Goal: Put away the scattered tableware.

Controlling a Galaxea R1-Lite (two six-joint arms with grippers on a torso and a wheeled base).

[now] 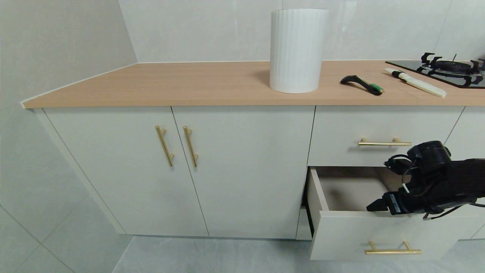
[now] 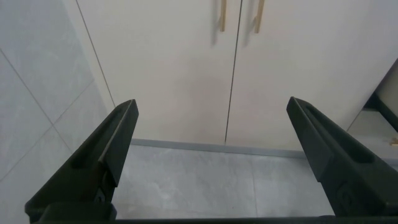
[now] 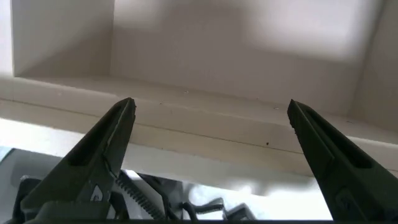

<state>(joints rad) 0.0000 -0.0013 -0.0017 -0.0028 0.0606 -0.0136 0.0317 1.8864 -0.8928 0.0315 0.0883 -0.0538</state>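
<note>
Over the open drawer, the right gripper gapes empty; the left gripper, facing the closed cupboard doors, likewise spread

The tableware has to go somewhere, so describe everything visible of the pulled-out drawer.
The drawer sits directly under a shut drawer and is pulled well out toward the robot. Its flat front looks matte off-white, with a slim horizontal brass-coloured bar handle on two posts. The side wall and inner surfaces look like the same pale board. The right gripper, open, hangs over its front edge; whether it touches cannot be told.
</note>
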